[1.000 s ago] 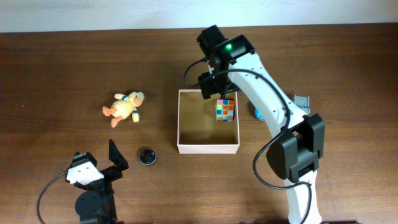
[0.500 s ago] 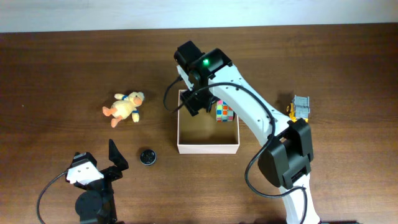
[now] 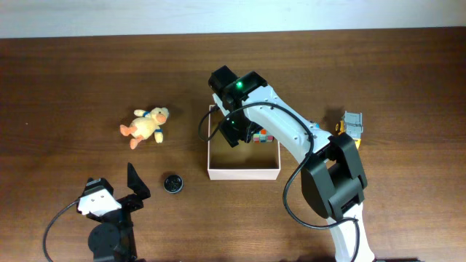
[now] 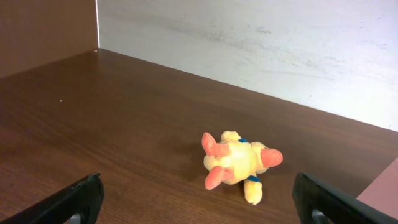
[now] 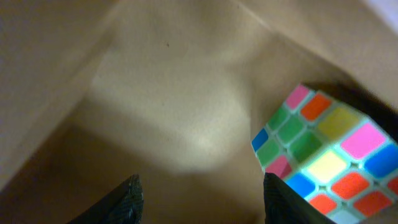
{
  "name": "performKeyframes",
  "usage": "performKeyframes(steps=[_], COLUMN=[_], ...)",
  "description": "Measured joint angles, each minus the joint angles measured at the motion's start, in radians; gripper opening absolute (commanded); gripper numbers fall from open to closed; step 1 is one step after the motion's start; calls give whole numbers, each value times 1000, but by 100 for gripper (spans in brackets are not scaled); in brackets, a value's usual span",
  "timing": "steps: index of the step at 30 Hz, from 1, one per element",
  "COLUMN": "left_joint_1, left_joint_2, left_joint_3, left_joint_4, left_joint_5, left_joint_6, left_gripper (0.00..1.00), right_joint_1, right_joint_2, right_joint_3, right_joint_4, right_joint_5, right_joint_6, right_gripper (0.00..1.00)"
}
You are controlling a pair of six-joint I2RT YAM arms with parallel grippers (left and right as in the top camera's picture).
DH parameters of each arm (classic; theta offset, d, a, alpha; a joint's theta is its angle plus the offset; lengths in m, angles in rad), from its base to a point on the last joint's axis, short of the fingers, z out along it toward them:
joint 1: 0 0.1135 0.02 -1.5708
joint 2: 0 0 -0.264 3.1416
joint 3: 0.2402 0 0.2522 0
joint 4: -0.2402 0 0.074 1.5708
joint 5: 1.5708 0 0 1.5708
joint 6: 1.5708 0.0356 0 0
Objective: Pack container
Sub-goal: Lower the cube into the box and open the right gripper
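The right pincer (image 5: 202,200) was moved across the box (image 3: 244,174), near the middle of the table (image 3: 73,73). Its fingers (image 5: 127,200) were drawn closer, a gap was left, and nothing was held. The cube (image 5: 323,165) was left inside, so one toy was packed. It was seen only in part from the wrist and was half hidden from above. The left pincer (image 4: 205,200) was spread wide, empty.
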Motion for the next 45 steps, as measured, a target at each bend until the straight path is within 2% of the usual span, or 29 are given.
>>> performKeyframes(steps=[17,34,45], left_joint_1=[0,0,0], left_joint_2=[0,0,0], left_joint_3=[0,0,0], left_joint_4=[0,0,0], left_joint_5=[0,0,0], left_joint_6=[0,0,0], left_gripper=[99,99,99], right_joint_1=[0,-5,-59], right_joint_2=[0,0,0], right_joint_3=[-103,-105,-114], right_joint_4=[29,30,30], right_joint_5=[0,24,39], right_joint_6=[-2,-3,-7], right_gripper=[57,57,57])
